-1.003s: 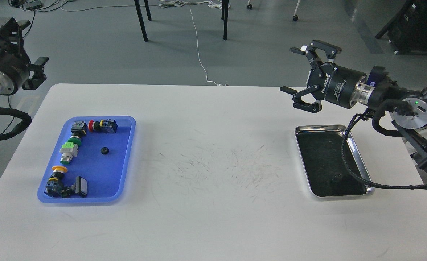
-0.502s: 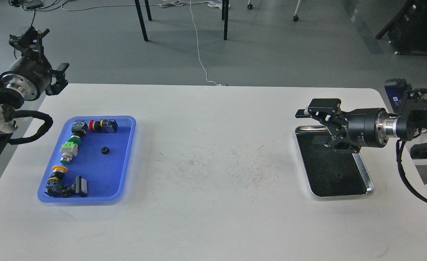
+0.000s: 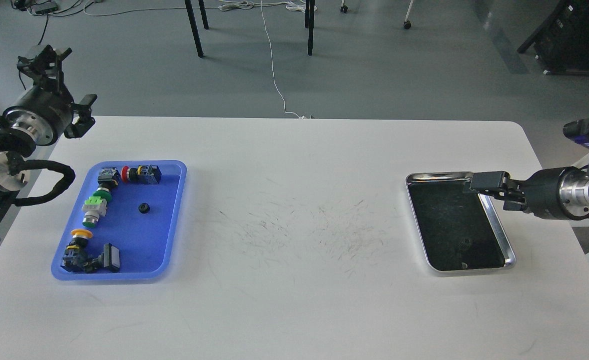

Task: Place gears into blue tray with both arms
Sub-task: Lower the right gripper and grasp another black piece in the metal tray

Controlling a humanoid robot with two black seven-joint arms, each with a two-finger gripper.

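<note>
One small black gear (image 3: 144, 208) lies in the middle of the blue tray (image 3: 173, 220) at the table's left. Another gear (image 3: 466, 243) shows faintly on the dark floor of the silver metal tray (image 3: 507, 244) at the right. My left gripper (image 3: 65, 80) hangs open and empty above the table's far left corner, beyond the blue tray. At the silver tray's far right corner my right gripper (image 3: 485, 183) reaches in low from the right. It is seen side-on, so its fingers cannot be told apart.
Several coloured push-button switches (image 3: 95, 208) line the left side and far end of the blue tray. The white table (image 3: 294, 280) has scuff marks in its middle. Chair legs and cables are on the floor beyond the table.
My right gripper has dropped from high above the table and pulled back to the right, ending low over the silver tray's far edge. The left gripper moved in from the left, then nearly stopped.
</note>
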